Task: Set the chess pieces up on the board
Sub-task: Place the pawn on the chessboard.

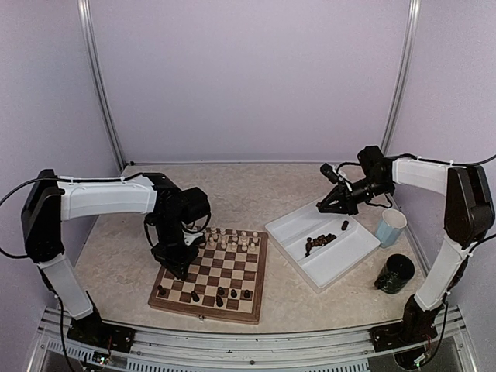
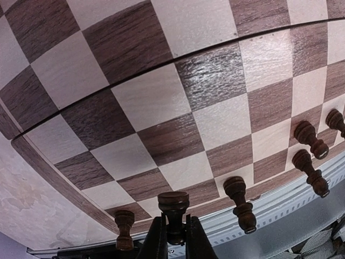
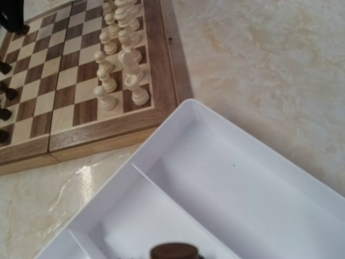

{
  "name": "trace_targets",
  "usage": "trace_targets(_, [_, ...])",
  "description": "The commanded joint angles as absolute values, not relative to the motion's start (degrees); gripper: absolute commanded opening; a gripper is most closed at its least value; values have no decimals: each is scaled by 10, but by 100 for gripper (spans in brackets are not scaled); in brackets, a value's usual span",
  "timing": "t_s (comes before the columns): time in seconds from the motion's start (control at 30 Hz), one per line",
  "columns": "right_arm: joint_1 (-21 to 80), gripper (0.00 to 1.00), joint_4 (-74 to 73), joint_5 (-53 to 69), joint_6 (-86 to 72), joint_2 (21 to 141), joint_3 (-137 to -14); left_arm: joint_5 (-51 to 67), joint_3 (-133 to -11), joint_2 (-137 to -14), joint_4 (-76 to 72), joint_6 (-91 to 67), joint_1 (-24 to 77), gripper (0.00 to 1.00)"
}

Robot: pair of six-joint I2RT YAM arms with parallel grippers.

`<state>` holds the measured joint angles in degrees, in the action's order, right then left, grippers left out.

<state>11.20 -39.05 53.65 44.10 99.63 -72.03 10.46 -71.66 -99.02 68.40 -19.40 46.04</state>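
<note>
**A:** What is nearest, at the bottom of the overhead view?

**B:** The board (image 1: 211, 275), low in the centre on the table (image 1: 116, 248). Along its nearest row stand several dark pieces (image 1: 233, 294), upright, with gaps between them.

**A:** And the left gripper?

**B:** The left gripper (image 2: 173, 229) hangs over the left part of the board. At the bottom edge of its wrist view the jaws are clenched on one dark piece (image 2: 173, 202). It is upright, by the near rim of the board, and another dark one stands just to the left of it. I cannot tell whether its base touches the wood.

**A:** Farther up the board?

**B:** The cream pieces (image 1: 232, 239) stand close together on the far rows, upright.

**A:** What is on the right side?

**B:** First a black pot (image 1: 397, 273), low on the right. Above it the white tray (image 1: 345, 260) lies diagonally, one corner right by the board. Inside it the loose dark pieces (image 1: 319, 242) lie on their sides, with one apart nearer the far rim. A pale blue cup (image 1: 391, 227) stands just beside the tray's right edge.

**A:** The right gripper?

**B:** The right gripper (image 1: 322, 208) hovers over the far corner of the tray, jaws closed. Its wrist view cuts off the fingers — only a dark rounded top (image 3: 173, 251) shows at the bottom edge. I cannot tell if that is gripped.
</note>
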Motion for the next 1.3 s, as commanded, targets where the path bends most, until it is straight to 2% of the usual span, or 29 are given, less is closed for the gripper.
trace_targets(0.0, [113, 3, -392, 544, 453, 983, -712, 118, -710, -1010, 671, -185, 459, 0])
trace_targets(0.13, [113, 3, -393, 545, 454, 984, -711, 117, -715, -1026, 660, -179, 463, 0])
trace_targets(0.43, [113, 3, -395, 547, 454, 989, -712, 117, -721, -1051, 648, -168, 465, 7])
trace_targets(0.67, [113, 3, -396, 548, 455, 992, -713, 99, -737, -1048, 649, -172, 466, 22])
trace_targets(0.77, [113, 3, -397, 548, 454, 994, -714, 91, -740, -1042, 648, -174, 466, 25])
trace_targets(1.27, [118, 3, -398, 549, 451, 1002, -716, 50, -726, -995, 624, -198, 491, 30])
